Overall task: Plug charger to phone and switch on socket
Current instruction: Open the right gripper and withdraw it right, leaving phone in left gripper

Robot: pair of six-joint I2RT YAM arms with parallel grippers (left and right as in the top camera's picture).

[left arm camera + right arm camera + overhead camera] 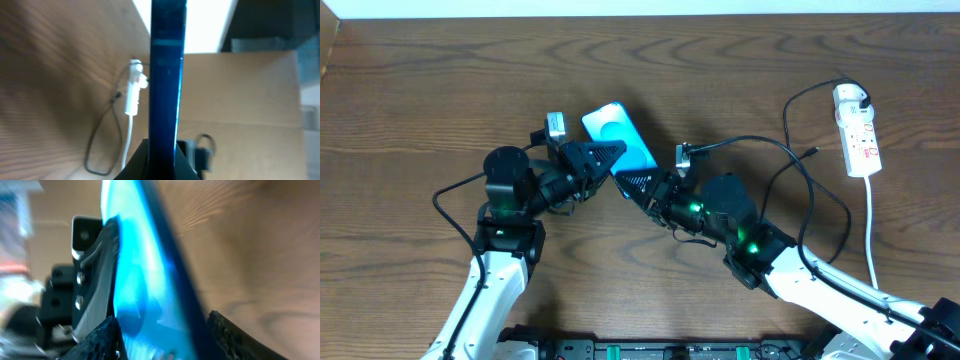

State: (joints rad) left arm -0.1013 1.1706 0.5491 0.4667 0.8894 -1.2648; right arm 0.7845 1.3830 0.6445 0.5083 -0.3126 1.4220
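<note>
The phone (620,137), its light-blue screen lit, is held off the table at the centre. My left gripper (610,157) is shut on its left side; in the left wrist view the phone's dark edge (167,75) rises from between the fingers (162,160). My right gripper (638,186) has a finger on each side of the phone's lower end (150,295), with a gap between fingers (162,335). The charger's black cable (790,165) loops on the right, its plug tip (813,153) lying free. The white socket strip (858,135) lies at the far right with the adapter (850,96) in it.
The strip's white cord (872,230) runs toward the front edge. The strip (134,92) and the black cable loop (100,150) also show in the left wrist view, with a brown cardboard panel (240,95) behind. A wall runs along the table's far edge.
</note>
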